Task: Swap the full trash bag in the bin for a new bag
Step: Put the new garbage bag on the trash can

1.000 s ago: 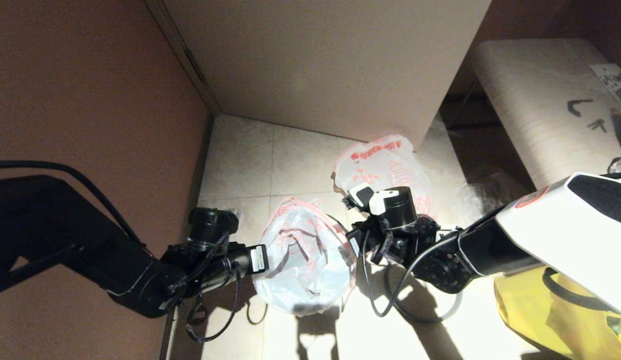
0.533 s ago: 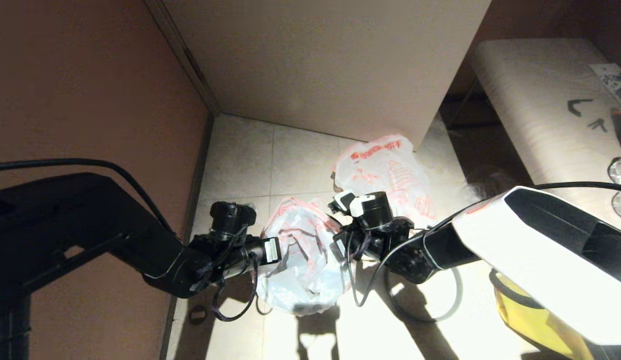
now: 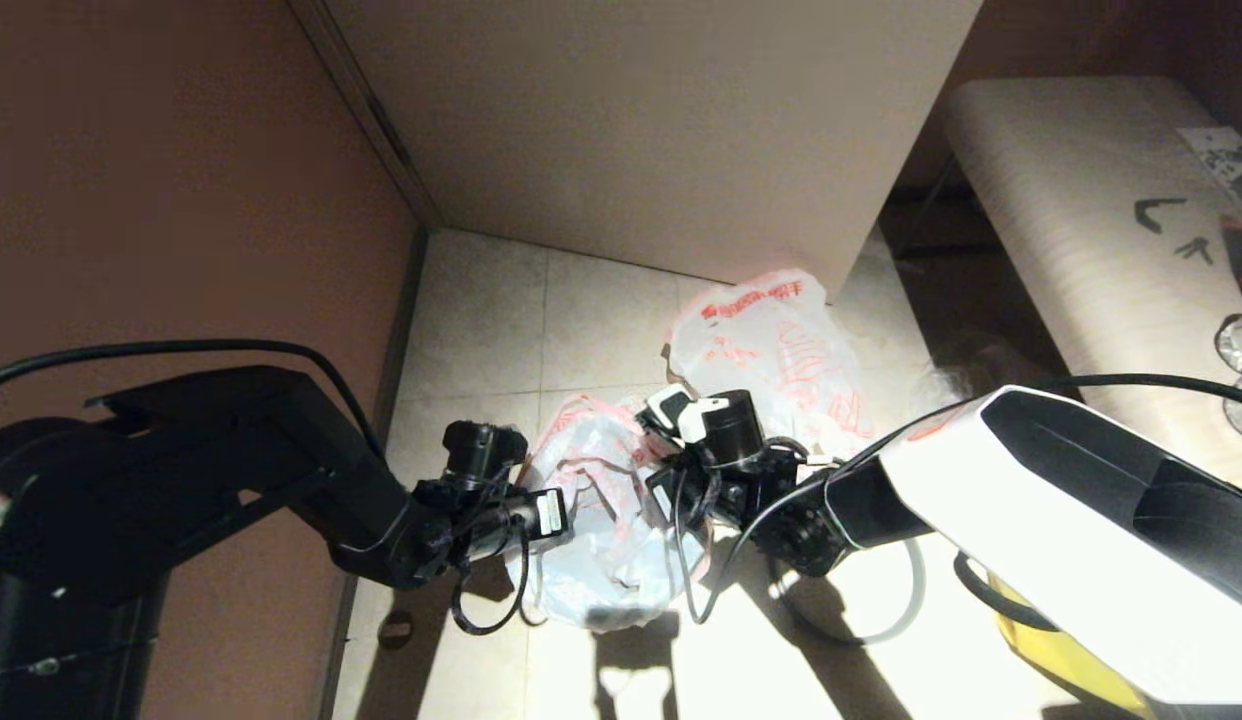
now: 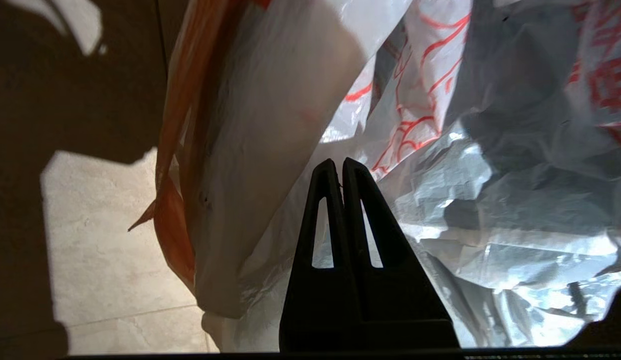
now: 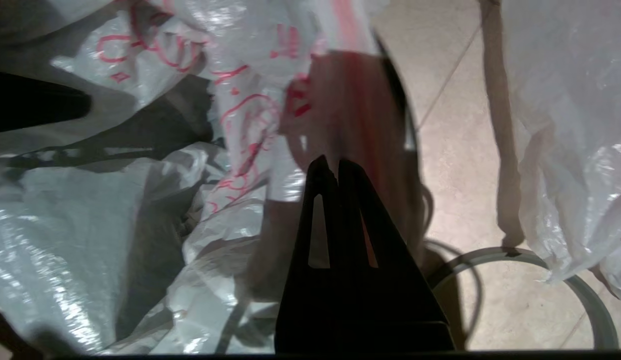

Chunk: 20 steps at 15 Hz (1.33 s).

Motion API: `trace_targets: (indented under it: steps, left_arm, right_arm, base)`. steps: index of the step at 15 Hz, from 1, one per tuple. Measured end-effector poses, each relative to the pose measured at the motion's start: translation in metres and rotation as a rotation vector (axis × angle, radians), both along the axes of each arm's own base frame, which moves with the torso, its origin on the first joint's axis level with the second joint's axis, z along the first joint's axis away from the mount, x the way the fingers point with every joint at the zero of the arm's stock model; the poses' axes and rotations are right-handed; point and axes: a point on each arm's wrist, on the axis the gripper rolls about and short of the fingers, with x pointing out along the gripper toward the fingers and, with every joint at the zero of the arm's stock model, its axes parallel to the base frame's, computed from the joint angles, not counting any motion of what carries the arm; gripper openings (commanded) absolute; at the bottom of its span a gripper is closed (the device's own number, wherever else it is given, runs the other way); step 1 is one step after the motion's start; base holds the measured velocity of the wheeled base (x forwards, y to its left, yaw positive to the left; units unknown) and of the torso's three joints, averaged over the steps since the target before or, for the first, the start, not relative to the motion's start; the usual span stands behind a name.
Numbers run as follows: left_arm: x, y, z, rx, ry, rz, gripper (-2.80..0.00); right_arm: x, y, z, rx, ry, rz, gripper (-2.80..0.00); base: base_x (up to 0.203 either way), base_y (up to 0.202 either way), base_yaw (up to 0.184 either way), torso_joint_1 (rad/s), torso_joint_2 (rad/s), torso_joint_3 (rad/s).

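Note:
The new bag (image 3: 606, 500), thin white plastic with red print, is draped over the black bin (image 3: 613, 620), and the bin is hidden below it. My left gripper (image 4: 339, 162) is shut on the bag's left edge beside a red handle (image 4: 173, 150). At the opposite side my right gripper (image 5: 333, 162) is shut on the bag's red handle strip (image 5: 350, 115). The bag's crumpled inside (image 4: 490, 200) lies open between the two grippers. Behind my right wrist the full trash bag (image 3: 781, 345) sits bulging on the floor tiles.
The loose grey ring (image 3: 906, 600) lies on the tiles right of the bin, under my right arm. A yellow bag (image 3: 1041, 650) sits at the bottom right. A brown wall (image 3: 181, 200) stands close on the left, a pale cabinet (image 3: 661, 130) behind, and a bench (image 3: 1081, 200) to the right.
Both arms have moved inward toward each other over the bin, and the new bag's mouth between them has narrowed and bunched up. The full bag has not moved.

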Motion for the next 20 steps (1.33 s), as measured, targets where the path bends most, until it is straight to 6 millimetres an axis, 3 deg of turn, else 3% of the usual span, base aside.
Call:
trace_targets:
  steps: [6, 14, 20]
  left_arm:
    - [0.004, 0.002, -0.005, 0.000, 0.007, 0.011, -2.80]
    - [0.004, 0.003, -0.007, 0.002, 0.011, 0.012, -2.80]
    - [0.005, 0.004, -0.009, 0.004, 0.015, 0.014, -2.80]
  right_arm:
    - [0.000, 0.005, -0.016, -0.020, 0.020, 0.009, -2.80]
    - [0.029, -0.011, -0.008, 0.013, -0.027, -0.051, -2.80]
    - [0.049, -0.020, -0.015, 0.008, -0.046, -0.082, -2.80]
  base:
    - [0.000, 0.000, 0.000, 0.000, 0.00, 0.000]
    - [0.000, 0.000, 0.000, 0.000, 0.00, 0.000]
    - [0.000, 0.000, 0.000, 0.000, 0.00, 0.000]
